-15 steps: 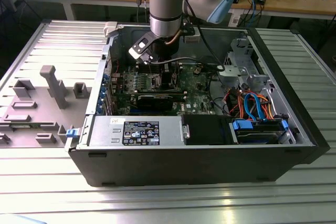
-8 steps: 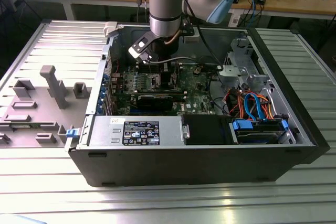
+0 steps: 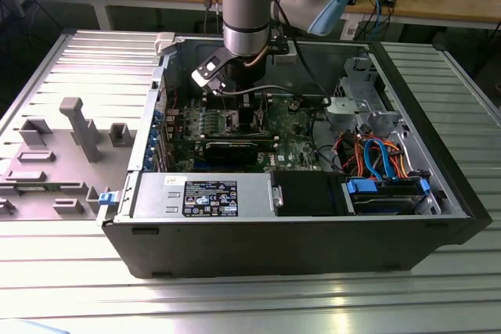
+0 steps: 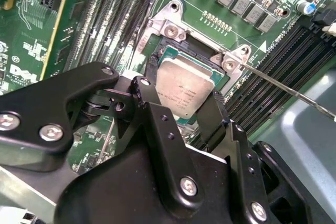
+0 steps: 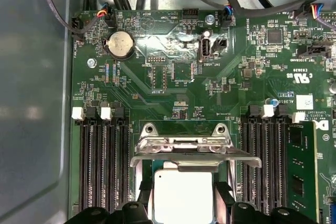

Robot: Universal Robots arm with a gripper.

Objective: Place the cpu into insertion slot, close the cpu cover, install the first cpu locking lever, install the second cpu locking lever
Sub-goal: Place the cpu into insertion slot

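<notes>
Pincer (image 4: pixel 181 109) grips the cpu (image 4: pixel 185 88) by opposite edges over the insertion slot (image 4: pixel 176 52); the cpu cover (image 5: pixel 184 149) stands raised beyond it; white lettering dots the circuit board (image 5: pixel 157 103).

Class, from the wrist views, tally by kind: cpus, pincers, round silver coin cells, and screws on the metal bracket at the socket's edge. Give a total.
cpu: 1
pincer: 1
coin cell: 1
bracket screws: 2
Total: 5
</notes>
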